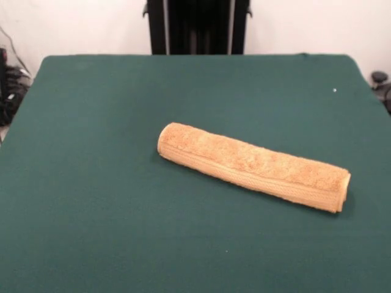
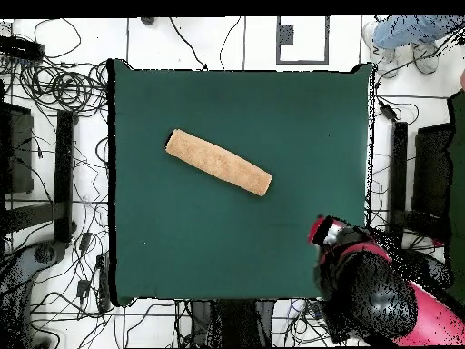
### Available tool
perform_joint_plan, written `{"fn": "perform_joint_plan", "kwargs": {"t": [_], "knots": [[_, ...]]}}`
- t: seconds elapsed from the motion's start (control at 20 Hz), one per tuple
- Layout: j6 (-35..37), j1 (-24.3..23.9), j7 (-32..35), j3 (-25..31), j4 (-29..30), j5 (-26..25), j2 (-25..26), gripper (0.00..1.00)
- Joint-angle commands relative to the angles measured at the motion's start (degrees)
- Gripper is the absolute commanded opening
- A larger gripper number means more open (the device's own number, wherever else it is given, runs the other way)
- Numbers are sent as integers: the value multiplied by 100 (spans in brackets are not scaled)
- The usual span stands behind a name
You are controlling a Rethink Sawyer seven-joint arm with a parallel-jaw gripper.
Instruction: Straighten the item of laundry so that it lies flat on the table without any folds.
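Pincer at table's corner; towel (image 1: pixel 253 166) rolled tight on table (image 1: pixel 91 183).

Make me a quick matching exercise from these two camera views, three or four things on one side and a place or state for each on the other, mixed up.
Things:
1. towel
2. table
3. robot arm
4. person's legs

Descriptions:
A. covered in dark green cloth
B. rolled into a long tube
C. at the overhead view's top right edge
D. drawn back at the table's corner

Pairs: 1-B, 2-A, 3-D, 4-C
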Motion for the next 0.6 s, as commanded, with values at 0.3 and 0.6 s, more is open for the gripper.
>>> {"fn": "perform_joint_plan", "kwargs": {"t": [0.3, 0.6], "knots": [[-534, -167, -515, 1357, -717, -1117, 1828, 100], [-1697, 711, 636, 616, -1217, -1558, 2496, 100]]}}
